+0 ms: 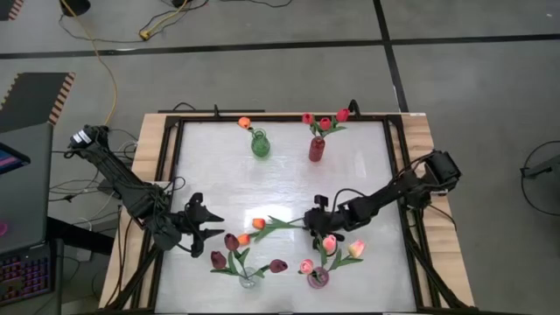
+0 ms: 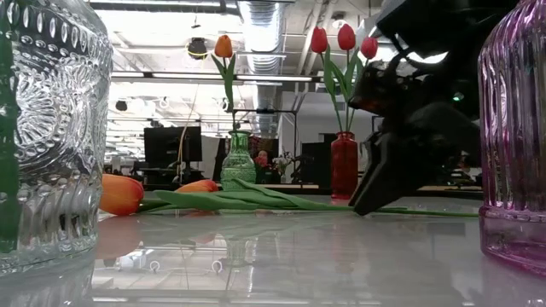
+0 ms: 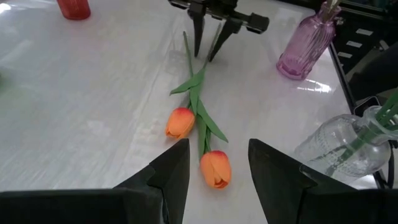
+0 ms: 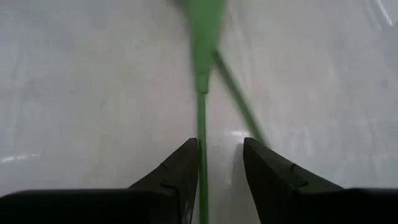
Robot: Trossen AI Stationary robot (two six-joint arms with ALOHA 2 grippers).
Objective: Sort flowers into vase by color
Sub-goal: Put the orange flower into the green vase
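Observation:
Two orange tulips (image 3: pixel 180 122) (image 3: pixel 216 169) lie flat on the table between my grippers, heads toward my left gripper, stems (image 1: pixel 284 224) toward my right one. My left gripper (image 3: pixel 219 162) is open and empty, just short of the nearer head. My right gripper (image 4: pixel 221 162) is open and low at the stem ends, with one thin stem (image 4: pixel 202 124) running between its fingers and a second stem (image 4: pixel 239 102) slanting toward one fingertip. An orange tulip stands in the green vase (image 1: pixel 260 144) and red ones stand in the red vase (image 1: pixel 316 149). My right gripper has one tulip stem (image 4: pixel 201 168) running along between its fingers, close against the inner side of one finger (image 4: pixel 186 177). I cannot tell whether it touches. The fingers slant down toward the table and lie along the stem, which rests on the table.
A clear vase (image 1: pixel 248 278) with maroon tulips and a purple vase (image 1: pixel 318 277) with pink tulips stand near the front edge, just in front of the lying tulips. The green and red vases stand at the far side. The table's middle (image 1: pixel 280 184) is bare but for the lying tulips.

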